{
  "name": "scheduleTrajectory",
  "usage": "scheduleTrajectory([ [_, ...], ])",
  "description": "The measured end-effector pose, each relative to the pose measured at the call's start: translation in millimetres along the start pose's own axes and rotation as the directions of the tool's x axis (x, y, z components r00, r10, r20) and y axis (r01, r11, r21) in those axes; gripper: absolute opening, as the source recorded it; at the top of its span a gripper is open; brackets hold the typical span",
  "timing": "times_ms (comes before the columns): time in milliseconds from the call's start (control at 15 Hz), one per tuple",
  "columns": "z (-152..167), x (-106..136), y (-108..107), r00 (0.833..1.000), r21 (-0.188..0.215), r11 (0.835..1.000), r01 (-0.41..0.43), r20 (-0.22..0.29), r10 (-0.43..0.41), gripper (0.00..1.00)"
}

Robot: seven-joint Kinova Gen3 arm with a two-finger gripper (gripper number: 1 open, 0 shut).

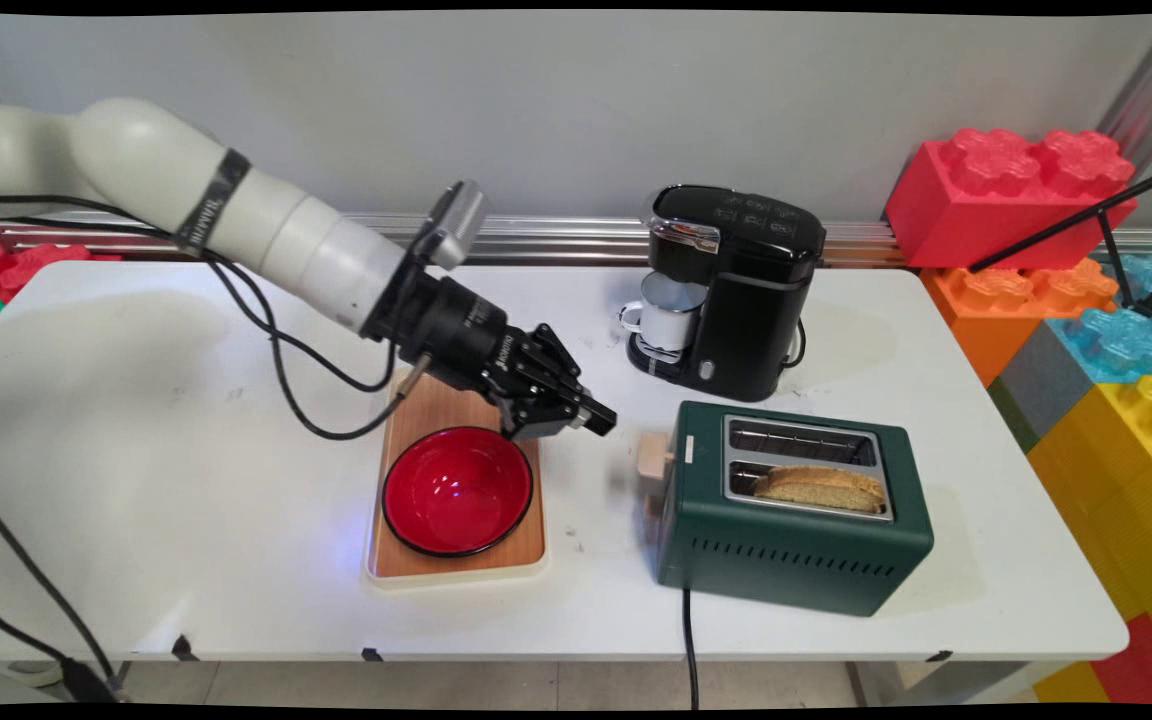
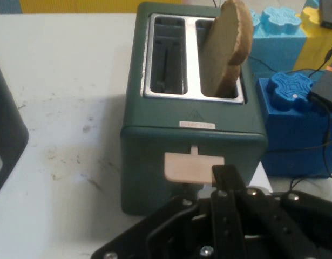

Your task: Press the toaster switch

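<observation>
Closed, with fingertips together and nothing between them: so stands the black hand (image 1: 596, 415) (image 2: 226, 175). Poised low over the table (image 1: 186, 450) (image 2: 58, 81), just off the lever end of the green toaster (image 1: 796, 540) (image 2: 155, 162), pointing at that end. In the hand view, lined up close before the pale wooden lever (image 1: 652, 458) (image 2: 190, 167); cannot tell whether touching it.

Held in the toaster's near slot, a slice of bread (image 1: 821, 487) (image 2: 225, 48), standing up above the rim; nothing in the far slot.

Beyond the hand on the toaster's lever side, a wooden board (image 1: 441, 405) carrying a red bowl (image 1: 456, 490), with the hand above the board's far corner on the toaster's side. Between board edge and toaster, only a narrow strip of bare table.

Behind the toaster, near but apart, a black coffee maker (image 1: 746, 300) (image 2: 6, 145) with a white mug (image 1: 671, 315) under its spout.

Running from the toaster's front wall over the table's near edge, a black cord (image 1: 688, 640). Past the toaster's other end, off the table, big toy bricks (image 1: 1006, 190).

Widest open room far out on the toaster's lever side, past the board.
</observation>
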Motion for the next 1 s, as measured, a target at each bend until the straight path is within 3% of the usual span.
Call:
scheduleTrajectory([
  [1000,44,9,-14,1.000,-0.017,1.000,0.016,0.024,-0.016,0.00],
])
